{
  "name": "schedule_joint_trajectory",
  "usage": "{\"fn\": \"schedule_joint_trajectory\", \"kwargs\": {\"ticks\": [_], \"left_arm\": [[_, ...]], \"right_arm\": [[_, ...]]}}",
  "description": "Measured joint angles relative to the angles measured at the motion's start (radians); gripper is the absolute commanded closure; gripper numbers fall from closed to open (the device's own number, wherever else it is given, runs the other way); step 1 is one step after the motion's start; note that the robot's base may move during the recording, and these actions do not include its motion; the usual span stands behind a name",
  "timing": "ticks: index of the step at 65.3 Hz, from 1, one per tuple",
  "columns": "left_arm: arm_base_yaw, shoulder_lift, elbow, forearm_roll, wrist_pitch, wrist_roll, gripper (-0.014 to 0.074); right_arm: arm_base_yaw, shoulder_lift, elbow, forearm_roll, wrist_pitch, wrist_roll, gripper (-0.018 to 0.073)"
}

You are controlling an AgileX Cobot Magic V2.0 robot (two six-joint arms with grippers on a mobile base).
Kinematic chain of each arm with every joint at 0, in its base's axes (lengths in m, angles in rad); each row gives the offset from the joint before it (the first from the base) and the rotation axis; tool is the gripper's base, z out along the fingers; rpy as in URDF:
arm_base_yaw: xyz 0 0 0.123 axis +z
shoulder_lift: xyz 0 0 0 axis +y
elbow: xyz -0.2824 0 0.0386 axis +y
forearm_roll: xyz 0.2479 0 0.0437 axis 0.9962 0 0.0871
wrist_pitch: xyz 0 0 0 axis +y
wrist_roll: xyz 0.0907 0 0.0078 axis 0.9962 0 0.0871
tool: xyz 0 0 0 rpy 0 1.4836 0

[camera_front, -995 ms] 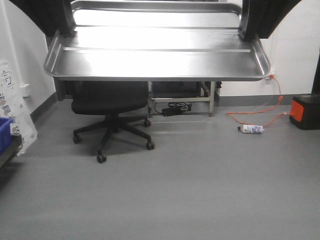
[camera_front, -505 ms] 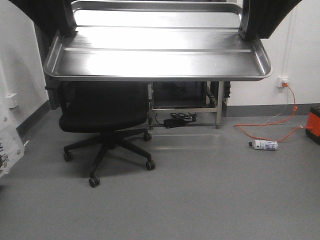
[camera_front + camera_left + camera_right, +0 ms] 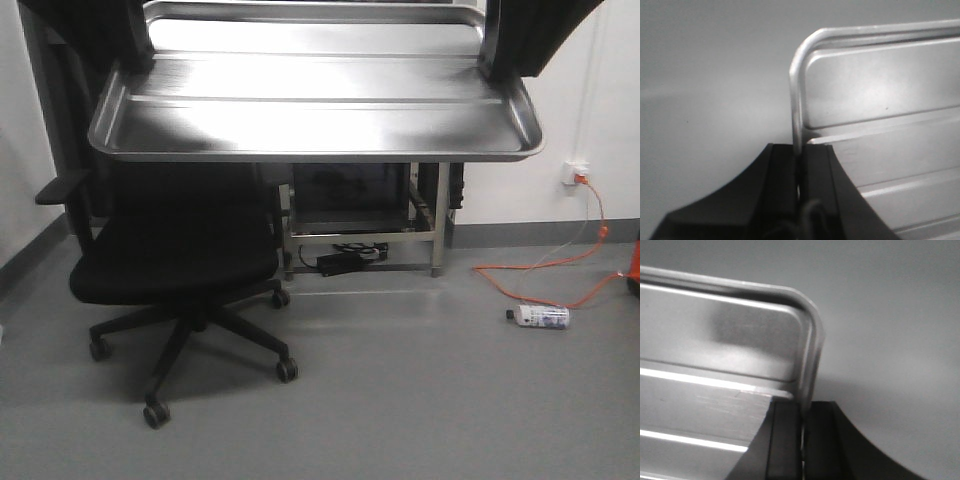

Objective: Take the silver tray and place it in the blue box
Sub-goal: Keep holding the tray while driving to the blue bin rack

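I hold the silver tray (image 3: 315, 110) level in the air in front of me; it fills the top of the front view, shiny, with two long ridges in its floor. My left gripper (image 3: 125, 62) is shut on its left rim, and my right gripper (image 3: 497, 60) is shut on its right rim. In the left wrist view the black jaws of my left gripper (image 3: 799, 150) pinch the thin rim of the tray (image 3: 880, 100) near a rounded corner. The right wrist view shows the same for my right gripper (image 3: 805, 410) on the tray (image 3: 715, 365). The blue box is out of view.
A black office chair (image 3: 175, 260) stands on the grey floor at the lower left, close by. Behind it is a metal stand (image 3: 360, 230) against the wall. An orange cable (image 3: 560, 270) runs from a wall socket (image 3: 573, 175), and a white bottle (image 3: 540, 316) lies on the floor at the right.
The whole room view has shifted: the chair has grown nearer and slid left, the bottle has moved right and down, and the blue shape at the left edge is gone. The tray stays fixed between both grippers.
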Motion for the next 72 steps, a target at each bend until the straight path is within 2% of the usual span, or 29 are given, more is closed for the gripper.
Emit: {"fn": "schedule_joint_trajectory", "kwargs": {"ticks": [72], "left_arm": [[0.0, 0.002, 0.0, -0.006, -0.002, 0.002, 0.0701]], "right_arm": [[-0.002, 0.0, 0.0, -0.002, 0.002, -0.002, 0.0503]]}}
